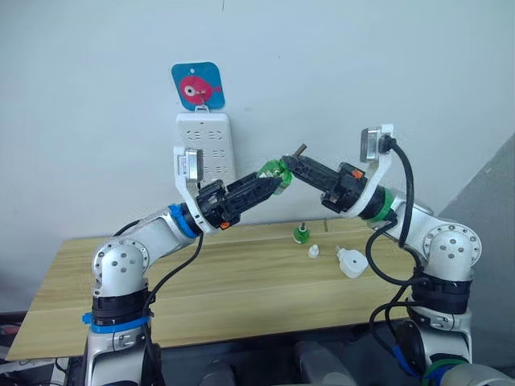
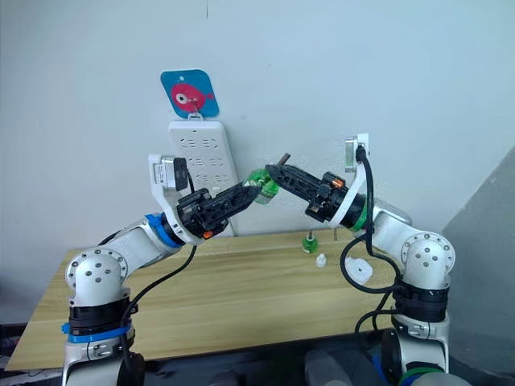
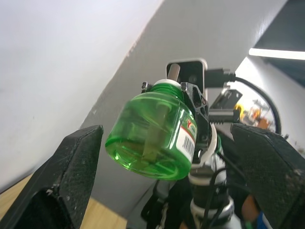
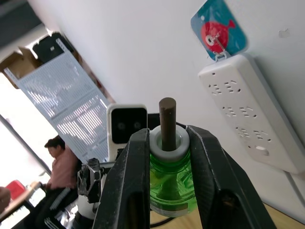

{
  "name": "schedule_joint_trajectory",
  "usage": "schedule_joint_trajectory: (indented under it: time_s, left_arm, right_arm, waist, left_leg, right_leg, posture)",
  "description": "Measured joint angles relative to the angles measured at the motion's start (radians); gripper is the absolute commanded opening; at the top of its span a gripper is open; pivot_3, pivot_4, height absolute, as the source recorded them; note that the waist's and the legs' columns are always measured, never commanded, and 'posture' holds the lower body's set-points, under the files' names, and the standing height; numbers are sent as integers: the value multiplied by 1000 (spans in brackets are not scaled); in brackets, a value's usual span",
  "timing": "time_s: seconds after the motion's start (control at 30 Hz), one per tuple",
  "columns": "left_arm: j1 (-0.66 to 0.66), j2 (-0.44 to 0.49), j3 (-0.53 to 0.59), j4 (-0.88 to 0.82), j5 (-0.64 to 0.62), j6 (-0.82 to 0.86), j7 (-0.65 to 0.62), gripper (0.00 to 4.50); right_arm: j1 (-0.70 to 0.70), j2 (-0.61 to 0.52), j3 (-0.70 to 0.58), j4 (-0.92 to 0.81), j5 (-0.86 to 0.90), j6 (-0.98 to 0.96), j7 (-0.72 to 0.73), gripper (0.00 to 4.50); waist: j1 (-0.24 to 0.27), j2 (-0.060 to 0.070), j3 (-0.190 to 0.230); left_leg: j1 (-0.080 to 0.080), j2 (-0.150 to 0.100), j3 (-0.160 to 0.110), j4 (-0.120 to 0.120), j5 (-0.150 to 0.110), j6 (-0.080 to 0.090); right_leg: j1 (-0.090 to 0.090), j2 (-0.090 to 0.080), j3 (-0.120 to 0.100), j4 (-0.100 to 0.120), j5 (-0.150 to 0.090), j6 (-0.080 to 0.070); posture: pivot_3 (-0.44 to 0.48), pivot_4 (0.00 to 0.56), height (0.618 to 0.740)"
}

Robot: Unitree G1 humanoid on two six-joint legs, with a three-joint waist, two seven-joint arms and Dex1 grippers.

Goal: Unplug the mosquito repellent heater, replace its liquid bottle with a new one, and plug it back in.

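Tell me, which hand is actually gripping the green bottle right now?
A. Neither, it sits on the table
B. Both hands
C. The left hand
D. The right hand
D: the right hand is clamped on the neck of the green bottle, while the left hand's fingers stand wide apart on either side of it without touching.

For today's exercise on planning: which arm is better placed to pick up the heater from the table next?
Left. The left gripper is open and free, while the right gripper clamps the green bottle. The heater lies nearer the right arm, though.
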Motion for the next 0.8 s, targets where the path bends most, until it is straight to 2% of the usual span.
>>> schedule_joint_trajectory:
  time_s: [0.3, 0.53, 0.8]
  left_arm:
    - [-6, -34, -6, -11, -110, -1, 140, 4500]
    - [-39, -75, 5, 14, -178, -46, 232, 4500]
    - [-37, -63, 6, 17, -223, -48, 250, 4500]
  right_arm:
    - [0, 9, 5, 8, 167, -53, -166, 793]
    - [0, -1, 41, 8, 217, -85, -209, 793]
    - [2, -10, 71, 7, 260, -121, -236, 793]
  waist:
    - [0, 2, -6]
    - [5, 2, -7]
    - [8, 3, -7]
  left_leg:
    - [0, 0, 0, 0, 0, 0]
    - [0, 0, 0, 0, 0, 0]
    - [0, 0, 0, 0, 0, 0]
  right_leg:
    - [0, 0, 0, 0, 0, 0]
    - [0, 0, 0, 0, 0, 0]
    - [0, 0, 0, 0, 0, 0]
  posture:
    - [-132, 0, 729]
    - [-132, 1, 729]
    - [-133, 4, 729]
